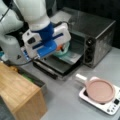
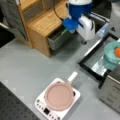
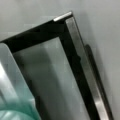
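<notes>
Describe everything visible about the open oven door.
The oven door is folded down flat in front of the steel toaster oven, resting near the grey table. It has a black frame around a glass pane, with a metal handle bar along its outer edge, seen close in the wrist view. A teal bowl holding something orange sits at its inner end. The tool's fingertips are in view, spread open; the arm's white and blue wrist hangs above the door.
</notes>
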Available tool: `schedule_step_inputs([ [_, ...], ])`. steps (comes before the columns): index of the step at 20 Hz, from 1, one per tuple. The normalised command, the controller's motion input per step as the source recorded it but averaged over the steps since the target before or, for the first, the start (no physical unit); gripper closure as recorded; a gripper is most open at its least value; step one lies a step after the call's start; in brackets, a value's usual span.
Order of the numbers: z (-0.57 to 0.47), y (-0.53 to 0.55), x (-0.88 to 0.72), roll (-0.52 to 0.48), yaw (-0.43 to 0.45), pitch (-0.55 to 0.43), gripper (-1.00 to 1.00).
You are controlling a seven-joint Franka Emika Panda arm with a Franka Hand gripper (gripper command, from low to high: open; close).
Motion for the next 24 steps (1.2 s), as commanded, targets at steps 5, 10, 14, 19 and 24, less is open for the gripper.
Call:
schedule_step_inputs([
  [5,0.15,-0.22,0.28,-0.237,0.535,0.275,-1.0],
  [10,0.12,-0.03,0.17,-0.123,0.286,0.238,-1.0],
  [14,0.15,0.06,0.14,-0.083,0.197,0.247,-1.0],
  [19,0.23,0.06,0.23,-0.101,0.185,0.281,-1.0],
  [24,0.16,0.06,0.27,-0.065,0.164,0.273,-1.0],
])
